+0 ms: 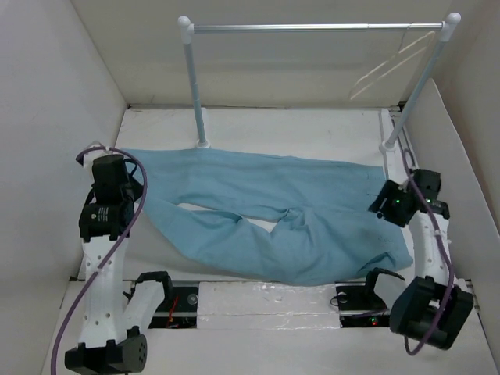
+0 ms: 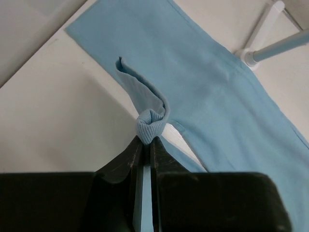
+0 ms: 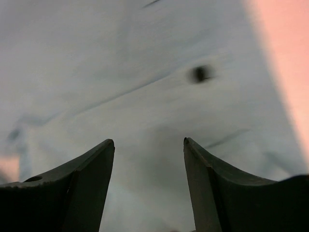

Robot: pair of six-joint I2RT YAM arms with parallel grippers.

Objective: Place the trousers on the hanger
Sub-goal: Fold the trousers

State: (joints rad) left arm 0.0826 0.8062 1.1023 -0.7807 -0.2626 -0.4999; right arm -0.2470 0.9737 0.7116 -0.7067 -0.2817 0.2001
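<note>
The light blue trousers [image 1: 289, 211] lie spread flat across the table, legs to the left and waist to the right. My left gripper [image 1: 116, 181] is at the leg ends. In the left wrist view it [image 2: 146, 140] is shut on a bunched ribbed cuff [image 2: 150, 124] of one leg, lifted off the table. My right gripper [image 1: 388, 205] hovers over the waist end. In the right wrist view it [image 3: 148, 141] is open and empty, close above blurred fabric [image 3: 145, 87]. The thin cream-white hanger [image 1: 388, 64] hangs from the rail's right end.
The silver-barred rail [image 1: 312, 27] stands at the back on two white posts, its left foot [image 2: 251, 55] touching the trousers' far edge. White walls close in the table on the left, right and back. Arm bases and cables sit at the near edge.
</note>
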